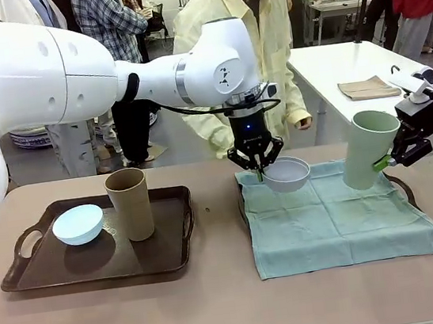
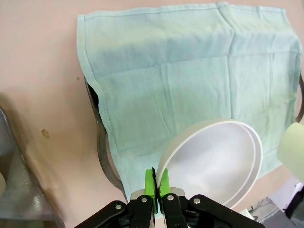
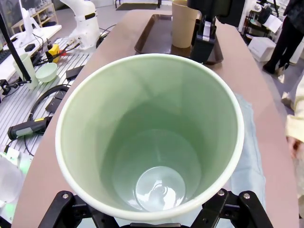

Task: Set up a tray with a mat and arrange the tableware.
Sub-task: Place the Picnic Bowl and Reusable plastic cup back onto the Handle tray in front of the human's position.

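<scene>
Pale green cup in right tool, tilted, mouth upward

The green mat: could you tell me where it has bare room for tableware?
The mat is bare across its middle and near half. Its far edge is crowded: the left gripper holds the greyish white bowl at the far left, the right gripper the pale green cup at the far right.

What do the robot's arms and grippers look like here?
The left arm is glossy white and rounded, with a small black mark on its last joint and a black cable at the wrist. The left gripper is black with a blue light; its fingers carry green pads. The right gripper matches: black, green pads.
</scene>
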`<state>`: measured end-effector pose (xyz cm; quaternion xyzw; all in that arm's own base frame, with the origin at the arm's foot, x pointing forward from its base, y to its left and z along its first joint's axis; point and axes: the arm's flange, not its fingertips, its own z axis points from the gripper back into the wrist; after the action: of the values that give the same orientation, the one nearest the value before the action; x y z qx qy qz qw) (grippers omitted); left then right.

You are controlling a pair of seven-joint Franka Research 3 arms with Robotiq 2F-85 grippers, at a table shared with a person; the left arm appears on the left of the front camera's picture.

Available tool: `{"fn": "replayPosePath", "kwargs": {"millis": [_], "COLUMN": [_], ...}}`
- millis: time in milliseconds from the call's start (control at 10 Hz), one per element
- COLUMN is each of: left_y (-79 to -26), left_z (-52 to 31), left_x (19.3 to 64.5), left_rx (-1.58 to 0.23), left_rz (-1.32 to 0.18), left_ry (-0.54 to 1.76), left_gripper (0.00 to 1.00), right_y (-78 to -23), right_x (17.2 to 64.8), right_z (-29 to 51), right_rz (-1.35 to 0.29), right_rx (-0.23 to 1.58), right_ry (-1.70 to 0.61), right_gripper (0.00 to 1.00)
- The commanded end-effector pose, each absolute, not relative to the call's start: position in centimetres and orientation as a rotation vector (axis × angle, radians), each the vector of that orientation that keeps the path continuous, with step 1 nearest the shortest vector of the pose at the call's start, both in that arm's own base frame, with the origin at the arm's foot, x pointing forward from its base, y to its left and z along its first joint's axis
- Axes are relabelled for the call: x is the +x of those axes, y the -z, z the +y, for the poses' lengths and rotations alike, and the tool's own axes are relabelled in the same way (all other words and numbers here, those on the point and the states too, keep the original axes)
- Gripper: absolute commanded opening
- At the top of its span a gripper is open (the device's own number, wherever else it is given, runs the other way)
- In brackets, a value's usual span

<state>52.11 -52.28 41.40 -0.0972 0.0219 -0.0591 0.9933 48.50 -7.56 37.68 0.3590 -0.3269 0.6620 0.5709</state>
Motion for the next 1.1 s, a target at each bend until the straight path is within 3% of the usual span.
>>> {"fn": "replayPosePath", "kwargs": {"millis": [0, 300, 1000], "left_y": [-40.6, -38.1, -35.6], "left_z": [-52.6, -53.5, -54.7], "left_x": [52.1, 52.3, 52.3], "left_rx": [-0.197, -0.217, -0.201], "left_rz": [0.015, -0.062, -0.018], "left_ry": [0.126, 0.203, 0.225], "left_gripper": [0.04, 0.04, 0.04], "right_y": [-36.3, -33.2, -29.1], "right_x": [49.1, 50.2, 51.4], "right_z": [-7.6, -7.0, -6.0], "right_rz": [-0.767, -0.747, -0.701], "right_rx": [0.866, 0.887, 0.873], "right_ry": [-1.55, -1.542, -1.555], "right_gripper": [0.84, 0.84, 0.84]}}
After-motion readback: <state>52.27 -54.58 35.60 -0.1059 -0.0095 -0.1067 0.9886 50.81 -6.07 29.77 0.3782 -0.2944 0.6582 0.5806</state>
